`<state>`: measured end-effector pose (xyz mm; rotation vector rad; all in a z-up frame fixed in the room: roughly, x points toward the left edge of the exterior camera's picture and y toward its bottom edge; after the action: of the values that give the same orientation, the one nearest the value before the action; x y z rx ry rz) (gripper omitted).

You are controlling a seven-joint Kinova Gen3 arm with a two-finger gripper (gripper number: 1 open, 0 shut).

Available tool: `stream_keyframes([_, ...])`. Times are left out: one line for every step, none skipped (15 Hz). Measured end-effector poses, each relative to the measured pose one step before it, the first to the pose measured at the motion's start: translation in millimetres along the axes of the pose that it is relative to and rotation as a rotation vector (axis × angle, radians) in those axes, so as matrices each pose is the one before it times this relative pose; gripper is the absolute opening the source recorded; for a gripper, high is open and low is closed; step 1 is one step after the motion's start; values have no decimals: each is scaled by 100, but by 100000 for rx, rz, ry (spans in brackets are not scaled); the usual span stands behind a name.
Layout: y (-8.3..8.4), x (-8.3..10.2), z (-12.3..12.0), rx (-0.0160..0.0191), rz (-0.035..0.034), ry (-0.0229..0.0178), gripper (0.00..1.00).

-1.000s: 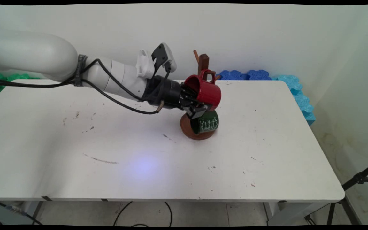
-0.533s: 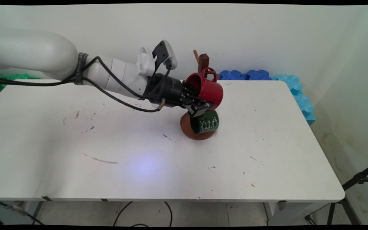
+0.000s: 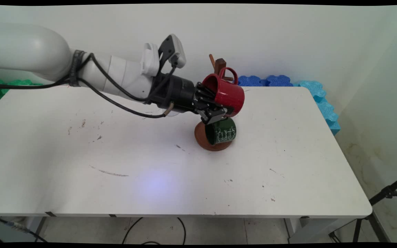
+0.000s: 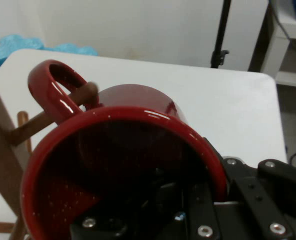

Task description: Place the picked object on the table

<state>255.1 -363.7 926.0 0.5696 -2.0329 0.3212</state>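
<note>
Fingers (image 3: 219, 115) grip red mug (image 3: 226, 94) — beside wooden mug tree (image 3: 220, 65).

White rounded arm (image 3: 29, 51), black cables (image 3: 115, 96), black screw-studded hand (image 3: 215, 112).

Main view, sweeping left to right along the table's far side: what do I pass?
Green foam pieces → white arm → claw shut on the red mug → blue foam pieces.
</note>
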Motion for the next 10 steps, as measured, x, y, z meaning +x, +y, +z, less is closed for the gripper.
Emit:
stream_keyframes([194, 176, -320, -702, 82, 398, 0])
stream_keyframes([234, 190, -376, -790, 99, 404, 0])
stream_keyframes([230, 177, -393, -823, 14, 353, 0])
stream_keyframes([166, 133, -289, -597, 43, 252, 0])
stream_keyframes([297, 183, -556, -1065, 16, 316, 0])
stream_keyframes([280, 117, -543, -1001, 32, 155, 0])
stream_keyframes([270, 94, -547, -945, -11, 79, 0])
stream_keyframes([148, 50, -394, -706, -20, -73, 0])
stream_keyframes([177, 57, -671, -1021, 59, -366, 0])
stream_keyframes([49, -6, -626, -713, -88, -611, 0])
